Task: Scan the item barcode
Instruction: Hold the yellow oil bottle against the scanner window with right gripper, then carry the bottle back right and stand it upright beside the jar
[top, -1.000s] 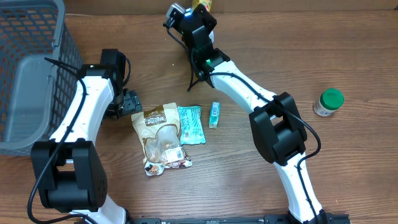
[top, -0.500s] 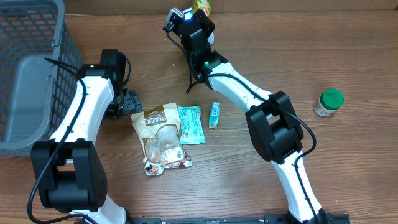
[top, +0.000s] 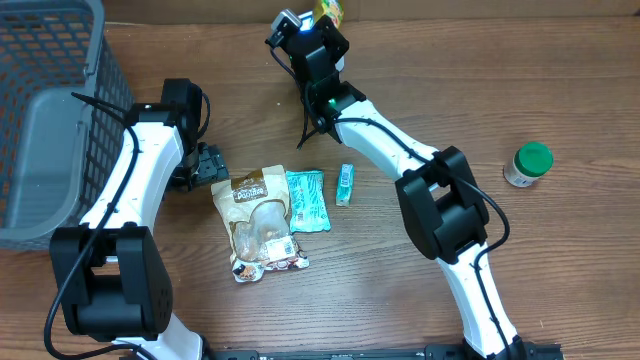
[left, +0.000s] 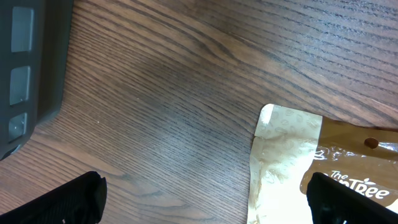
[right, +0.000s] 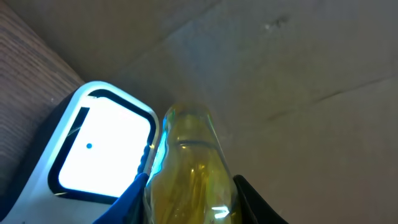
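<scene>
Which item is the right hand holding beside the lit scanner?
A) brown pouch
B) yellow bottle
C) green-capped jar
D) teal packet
B: in the right wrist view the right hand has a finger on either side of the yellow bottle, next to the scanner and its glowing window.

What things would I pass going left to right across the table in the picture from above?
Gray basket → brown snack pouch → teal packet → small teal box → green-lidded jar.

Brown wood-grain table (top: 560, 280) fills overhead view — dull grey-brown panel (right: 298, 56) behind far edge, light even.
</scene>
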